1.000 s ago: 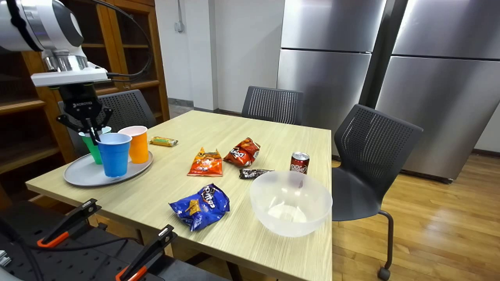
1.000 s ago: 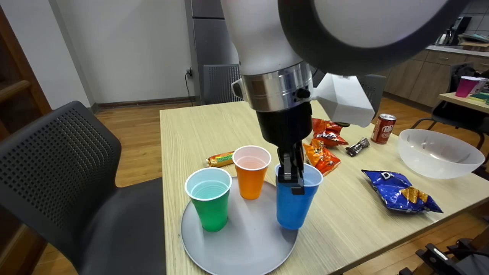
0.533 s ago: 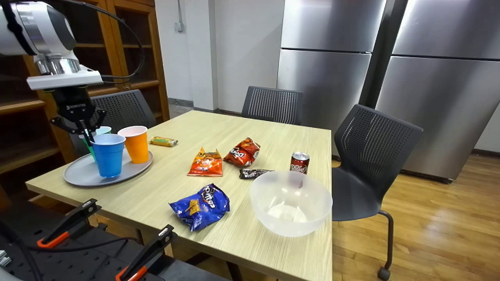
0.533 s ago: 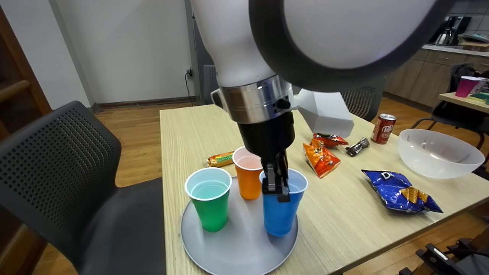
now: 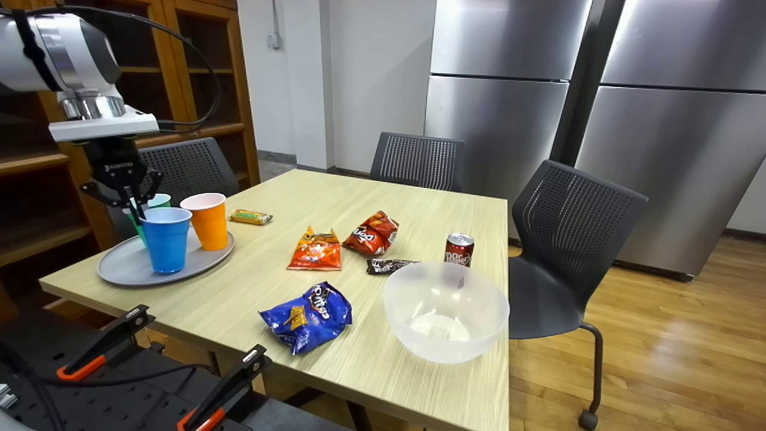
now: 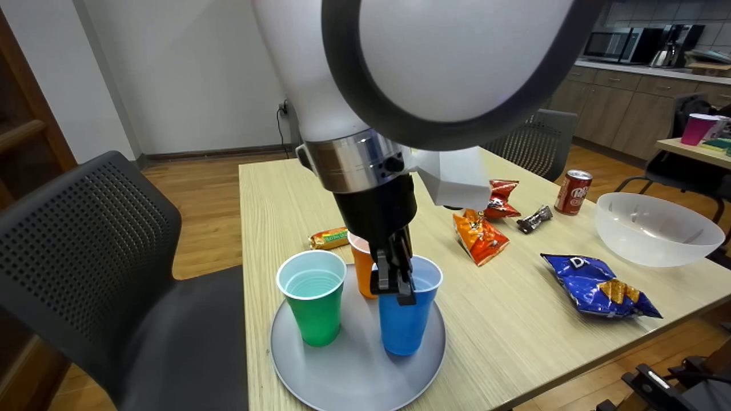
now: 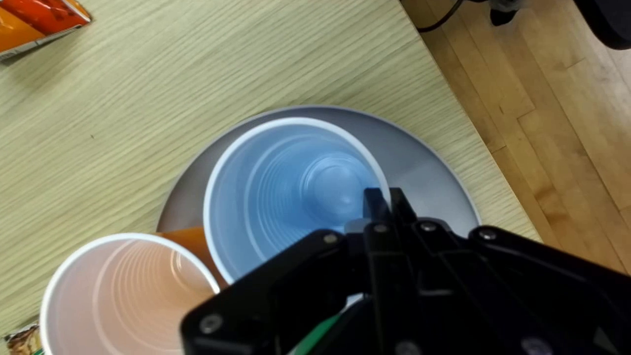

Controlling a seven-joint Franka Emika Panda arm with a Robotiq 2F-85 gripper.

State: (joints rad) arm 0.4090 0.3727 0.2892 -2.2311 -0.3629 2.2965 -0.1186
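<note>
My gripper (image 7: 389, 202) is shut on the wall of the blue cup (image 7: 276, 177) at its rim, one finger inside and one outside. The gripper also shows in both exterior views (image 5: 139, 214) (image 6: 398, 290). The blue cup (image 5: 166, 242) stands about upright over the grey plate (image 6: 365, 382); I cannot tell whether its base touches it. The orange cup (image 7: 123, 296) is close beside it and partly hidden by the gripper in an exterior view (image 6: 362, 271). The green cup (image 6: 313, 311) stands on the plate, mostly hidden in the wrist view.
A yellow wrapped bar (image 5: 250, 217), an orange bag (image 5: 315, 251), a red bag (image 5: 372, 234), a dark bar (image 5: 389, 266), a blue chip bag (image 5: 308, 317), a soda can (image 5: 459, 250) and a frosted bowl (image 5: 446, 317) are on the table. Chairs (image 6: 91, 257) stand around it.
My gripper and the blue cup have moved left in both exterior views, further onto the plate and nearer the green cup. The grip on the rim is unchanged. The other things have not moved.
</note>
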